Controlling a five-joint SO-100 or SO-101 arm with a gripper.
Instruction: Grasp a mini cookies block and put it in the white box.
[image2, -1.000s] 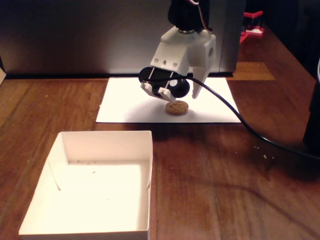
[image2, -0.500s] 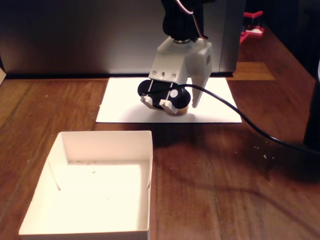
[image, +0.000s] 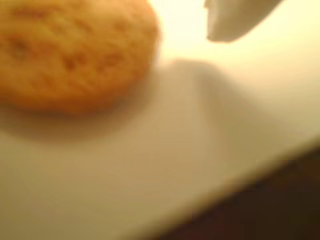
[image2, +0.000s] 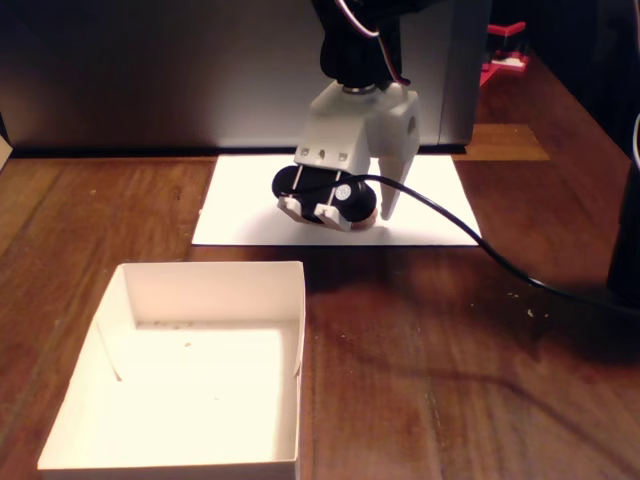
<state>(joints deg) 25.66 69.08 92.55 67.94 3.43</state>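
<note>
In the wrist view the mini cookies block (image: 75, 55) fills the upper left, golden-brown and blurred, lying on white paper. One white fingertip (image: 235, 20) shows at the top right, with a gap between it and the cookie. In the fixed view my gripper (image2: 355, 217) is low over the paper, open, with its jaws on either side of the cookie (image2: 367, 217), of which only a sliver shows. The white box (image2: 210, 272) sits empty at the front left, apart from the gripper.
A white sheet of paper (image2: 250, 215) lies on the wooden table under the gripper. A black cable (image2: 470, 240) trails from the gripper to the right. A grey panel (image2: 150, 70) stands behind, and a dark object (image2: 625, 230) sits at the right edge.
The gripper has come down onto the paper and shifted slightly left, so it now straddles and mostly hides the cookie, which sat in plain view below it one second ago.
</note>
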